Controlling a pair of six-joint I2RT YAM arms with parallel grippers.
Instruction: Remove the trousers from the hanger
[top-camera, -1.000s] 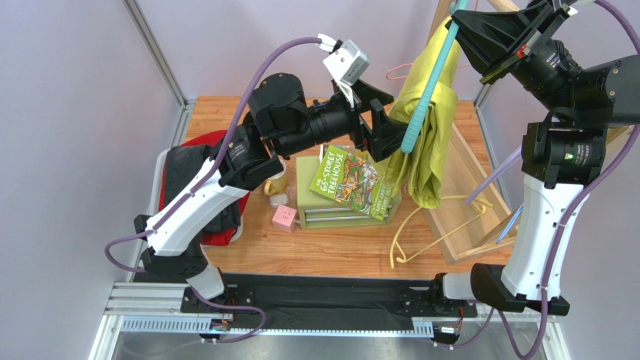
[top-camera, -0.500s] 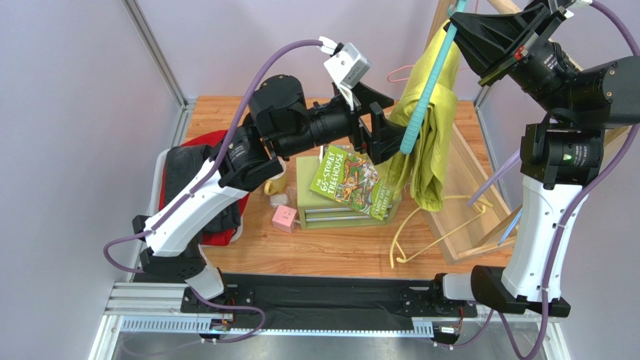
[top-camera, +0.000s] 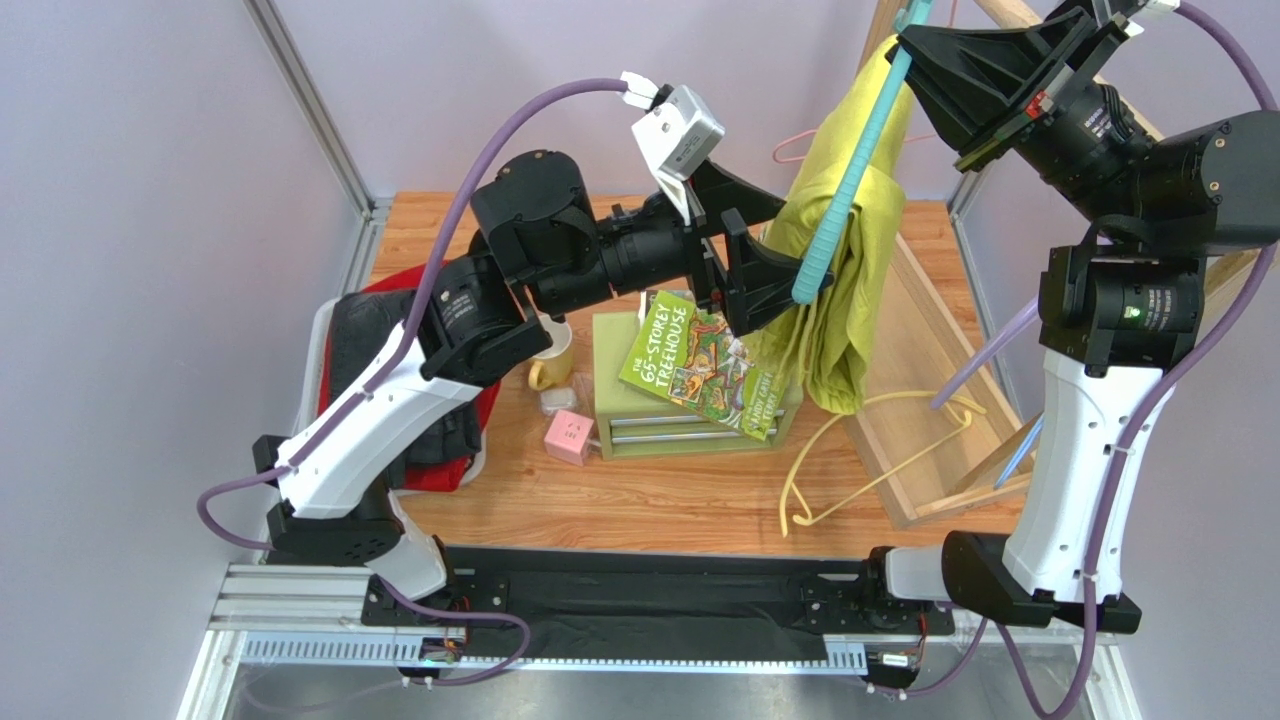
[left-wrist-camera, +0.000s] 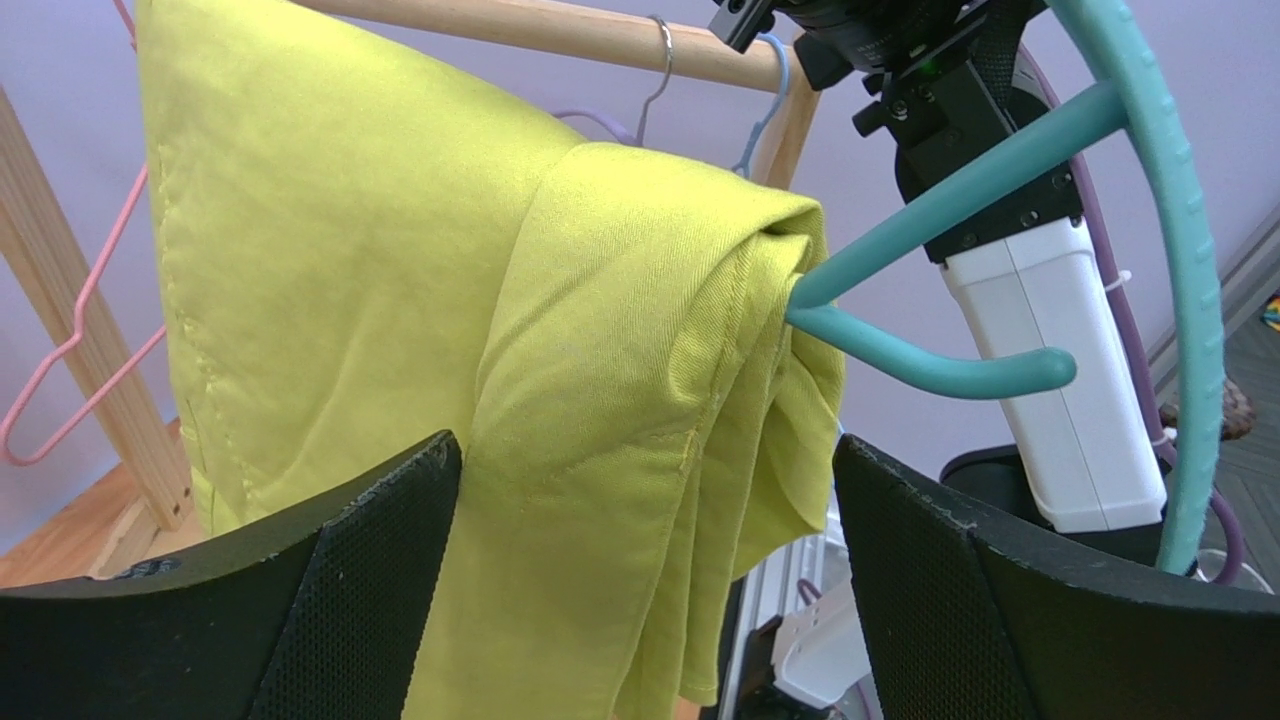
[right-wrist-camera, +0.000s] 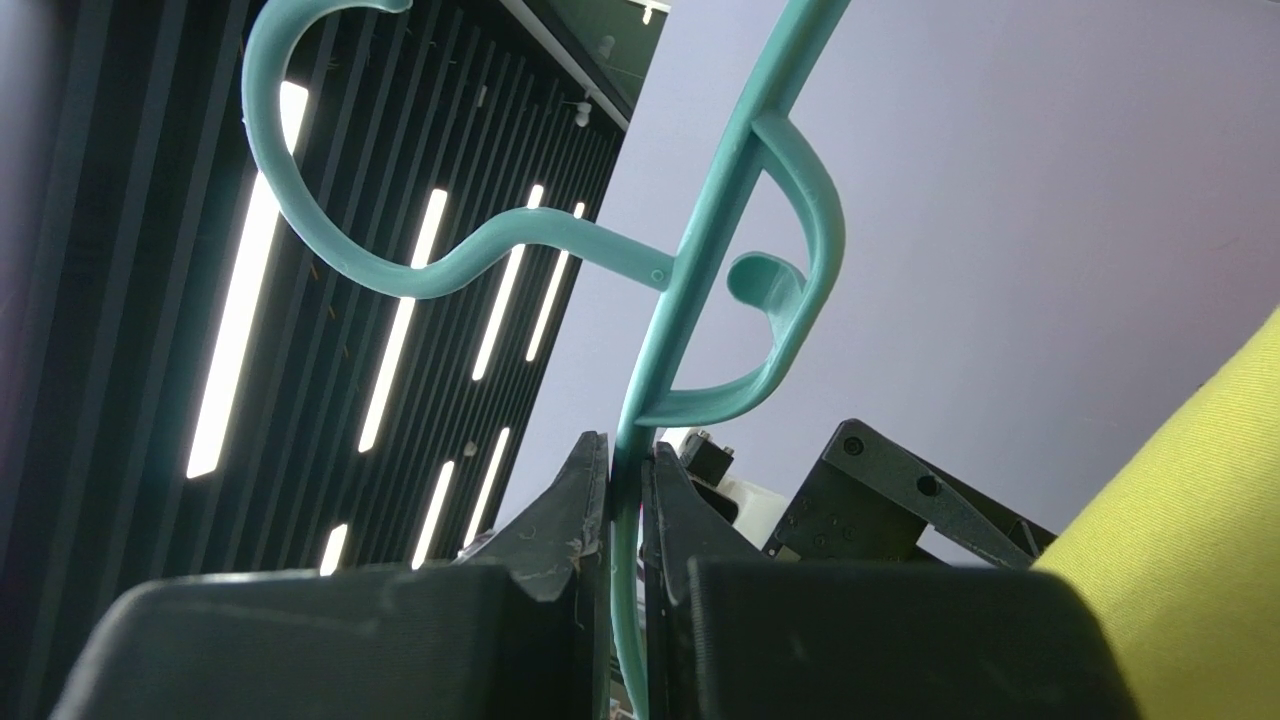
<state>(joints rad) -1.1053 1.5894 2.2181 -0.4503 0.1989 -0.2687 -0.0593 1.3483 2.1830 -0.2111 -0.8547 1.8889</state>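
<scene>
Yellow-green trousers (top-camera: 842, 255) hang folded over the bar of a teal hanger (top-camera: 842, 180), held up at the right of the top view. My right gripper (top-camera: 920, 45) is shut on the hanger's arm (right-wrist-camera: 639, 495) near its hook. My left gripper (top-camera: 774, 278) is open, its fingers (left-wrist-camera: 361, 540) either side of the hanging cloth (left-wrist-camera: 601, 450), not closed on it. Red cloth (top-camera: 436, 477) and dark garments (top-camera: 376, 360) lie heaped in a tray at the left.
A green box (top-camera: 624, 405) with a picture book (top-camera: 699, 360) on it stands mid-table. A pink cube (top-camera: 571, 435) and small items lie beside it. A wooden rack (top-camera: 932, 405) with yellow (top-camera: 842, 450) and pink (top-camera: 796, 143) hangers stands at the right.
My left arm has shifted slightly left and up, its open fingers staying around the trousers. The hanging cloth has swung a little left. The right arm holds still.
</scene>
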